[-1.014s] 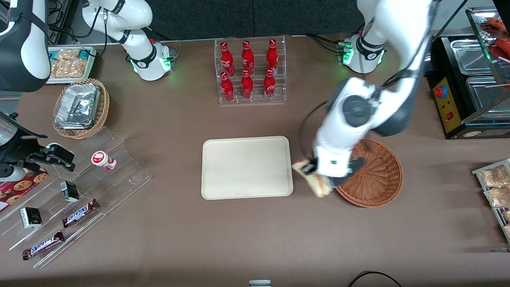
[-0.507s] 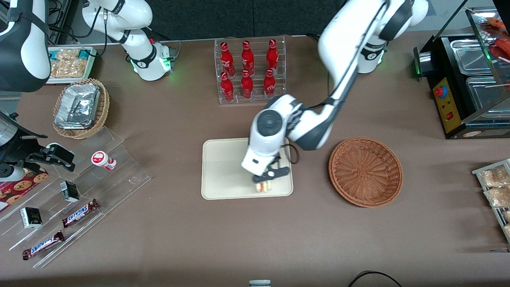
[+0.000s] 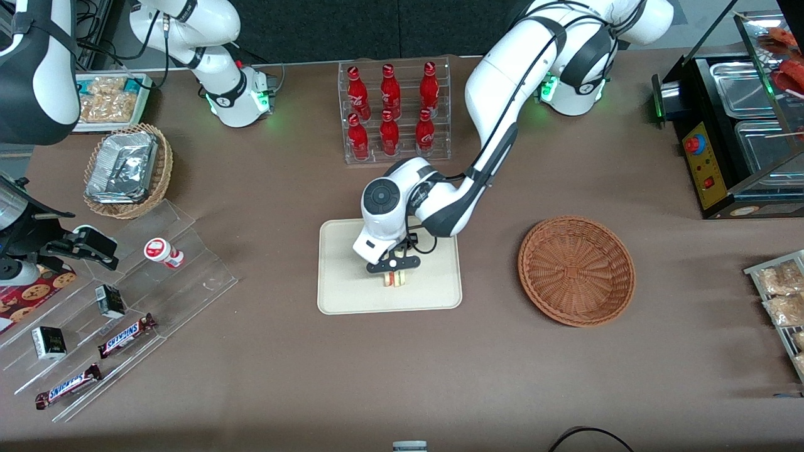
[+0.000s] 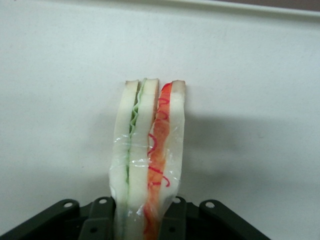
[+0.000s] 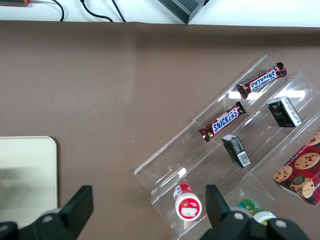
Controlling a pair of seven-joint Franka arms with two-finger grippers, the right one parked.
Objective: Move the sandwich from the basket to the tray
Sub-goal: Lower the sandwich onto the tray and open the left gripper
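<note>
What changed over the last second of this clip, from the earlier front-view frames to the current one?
The end effector carried the sandwich from the edge of the basket across to the tray, toward the parked arm's end of the table. It now sits over the tray's middle, shut on the sandwich, which is not yet released. The basket, tray and bottle rack kept their places; the basket is now empty.

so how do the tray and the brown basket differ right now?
The tray is flat, cream and rectangular with rounded corners; the basket is round, reddish-brown woven wicker with a shallow bowl. The tray has the sandwich over it, gripped by the pincer; the basket holds nothing. The tray lies nearer the bottle rack; the basket lies toward the working arm's end. Both rest on the brown table.
</note>
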